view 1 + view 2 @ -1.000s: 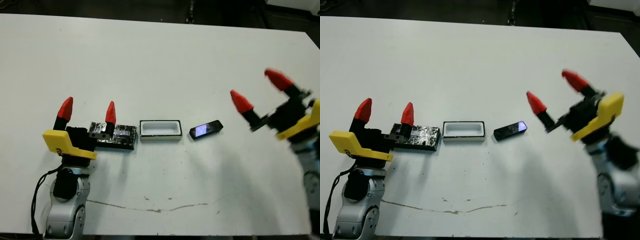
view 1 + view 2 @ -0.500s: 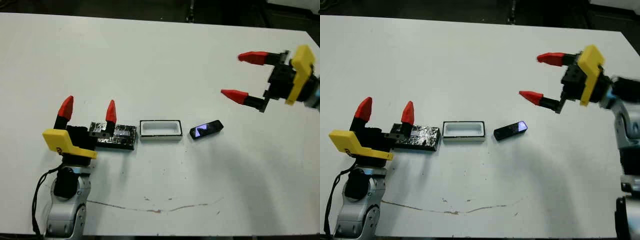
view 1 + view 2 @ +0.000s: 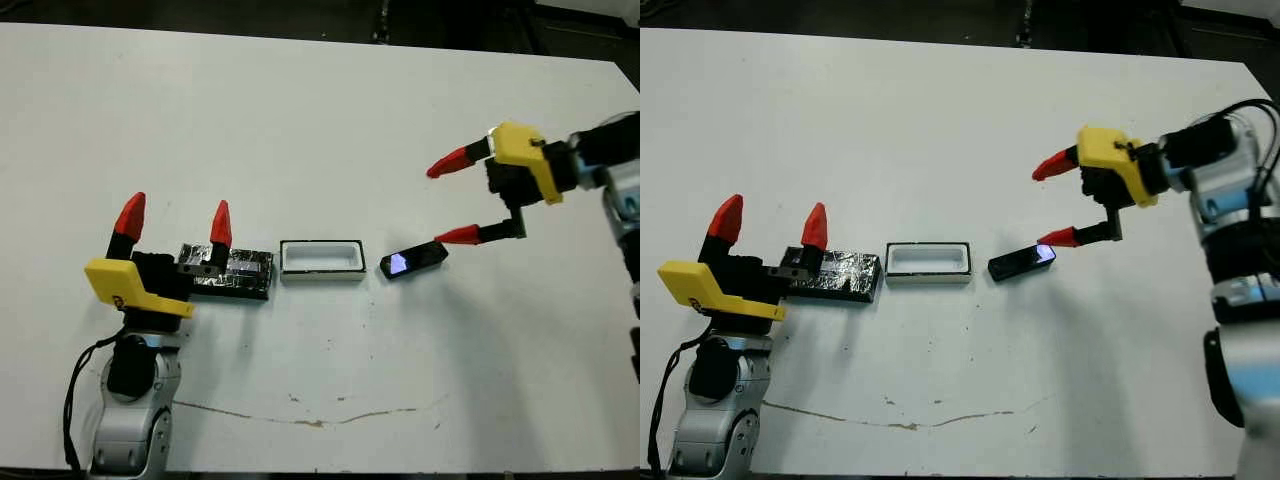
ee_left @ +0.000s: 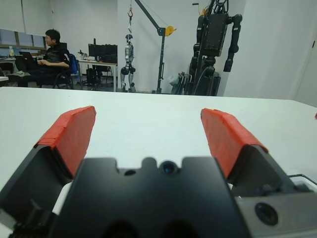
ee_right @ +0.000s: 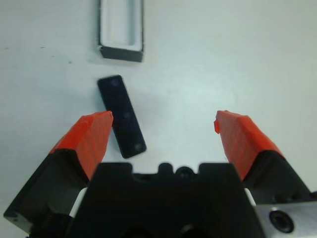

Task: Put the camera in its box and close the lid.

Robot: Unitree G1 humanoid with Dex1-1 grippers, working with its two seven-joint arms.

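- Your right gripper (image 3: 452, 200) has swung down over the camera (image 3: 411, 261), fingers spread wide, so the pickup is next.
- Camera lies at the box's (image 3: 320, 261) three o'clock.
- Left gripper (image 3: 175, 226) idles open by the lid (image 3: 245, 272).

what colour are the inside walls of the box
White, with a thin dark outer edge; the box shows best in the left eye view.

Crinkly black lid (image 3: 236, 273), open white-walled box (image 3: 321, 260) and tilted glossy dark camera (image 3: 411, 260) lie in a row
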